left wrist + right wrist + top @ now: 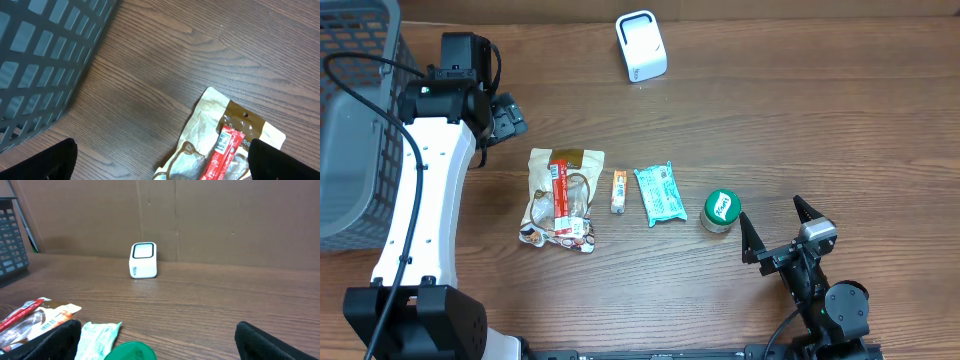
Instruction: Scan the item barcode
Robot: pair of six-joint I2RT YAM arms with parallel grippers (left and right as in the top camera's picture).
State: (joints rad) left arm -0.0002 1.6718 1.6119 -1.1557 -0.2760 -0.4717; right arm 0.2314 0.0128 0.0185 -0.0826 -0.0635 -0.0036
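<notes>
Nearer the arms than the scanner, bag, bar, packet and jar lie apart in a row, likely for single picks; left gripper, down-left of the scanner, spread wide, empty; right gripper, down-right of it, likewise

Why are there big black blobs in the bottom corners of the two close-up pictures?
Left wrist view: they are fingers of the left gripper, too near the lens, dark and featureless; the snack bag is sharp. Right wrist view: same for fingers of the right gripper; the white scanner looks crisp. Overhead view: evenly lit, no blobs.
</notes>
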